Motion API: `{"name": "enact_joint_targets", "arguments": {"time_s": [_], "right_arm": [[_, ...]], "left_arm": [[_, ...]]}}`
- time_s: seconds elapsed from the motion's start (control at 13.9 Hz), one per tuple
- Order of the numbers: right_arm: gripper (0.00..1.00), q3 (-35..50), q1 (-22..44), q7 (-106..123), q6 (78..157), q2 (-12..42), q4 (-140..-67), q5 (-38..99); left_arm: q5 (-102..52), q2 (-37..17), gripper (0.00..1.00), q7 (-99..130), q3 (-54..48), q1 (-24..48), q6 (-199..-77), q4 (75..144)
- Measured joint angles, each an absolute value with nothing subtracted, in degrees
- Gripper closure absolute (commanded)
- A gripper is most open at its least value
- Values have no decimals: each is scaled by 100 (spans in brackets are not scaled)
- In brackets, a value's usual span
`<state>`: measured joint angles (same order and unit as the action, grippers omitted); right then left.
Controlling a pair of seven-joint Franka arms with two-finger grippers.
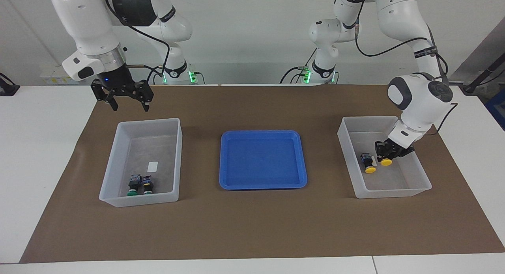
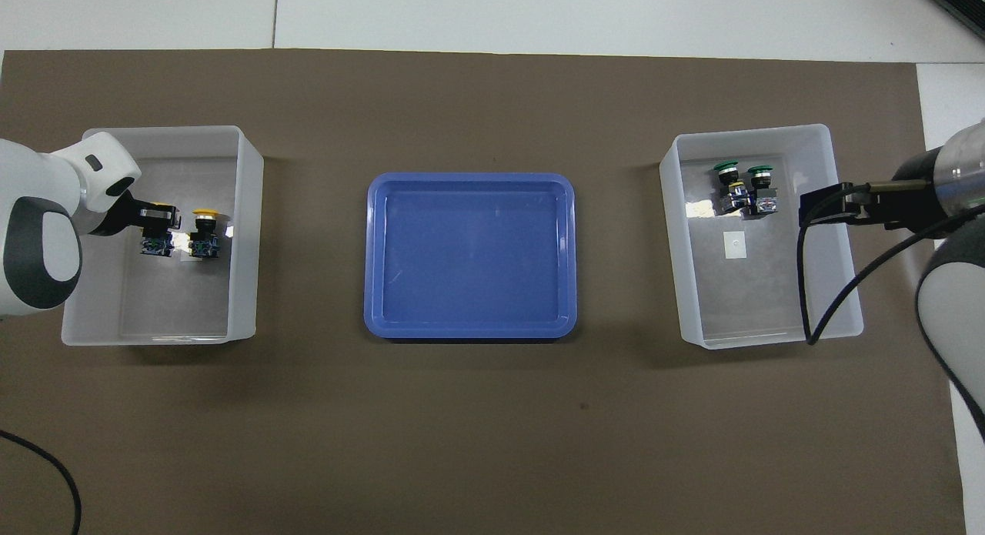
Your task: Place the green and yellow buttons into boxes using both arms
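I'm on the last drop: my left pincer (image 1: 386,155) sits low inside the bin (image 1: 418,175) at right of the facing frame, clamped on a yellow-capped button (image 1: 386,162), cap pointing down toward the frame bottom. A second yellow button (image 1: 369,164) lies just beside it on the bin floor, near the white label.

To do this well I'd lower until the held button nearly rests on the floor, keep a small gap from the lying one so I don't knock it, then let go and lift straight up, clear of the bin wall.

My right pincer (image 1: 127,102) hangs spread wide and empty at upper left of the facing frame, above the brown mat (image 1: 252,226) near the top edge of the other bin (image 1: 114,187); that arm waits. Two green-capped buttons (image 2: 740,185) lie side by side in that bin, at its lower end in the facing frame. The blue tray (image 1: 225,179) sits mid-surface, nothing in it.
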<state>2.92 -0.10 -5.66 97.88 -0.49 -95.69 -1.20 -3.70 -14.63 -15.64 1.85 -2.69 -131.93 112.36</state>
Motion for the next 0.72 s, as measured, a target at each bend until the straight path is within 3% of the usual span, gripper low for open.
{"name": "enact_joint_targets", "arguments": {"time_s": [0.29,0.36,0.5,0.72], "right_arm": [[0,296,-10,-566,9779,-25,-9568,-120],[0,295,-13,-566,9779,-25,-9568,-120],[0,294,-15,-566,9779,-25,-9568,-120],[0,294,-15,-566,9779,-25,-9568,-120]], "left_arm": [[-370,-1469,100,-1588,237,-275,-13654,11622],[-370,-1487,94,-1593,241,-276,-13704,11683],[-370,-1513,62,-1608,241,-276,-13733,11709],[-370,-1512,42,-1631,234,-275,-13744,11692]]}}
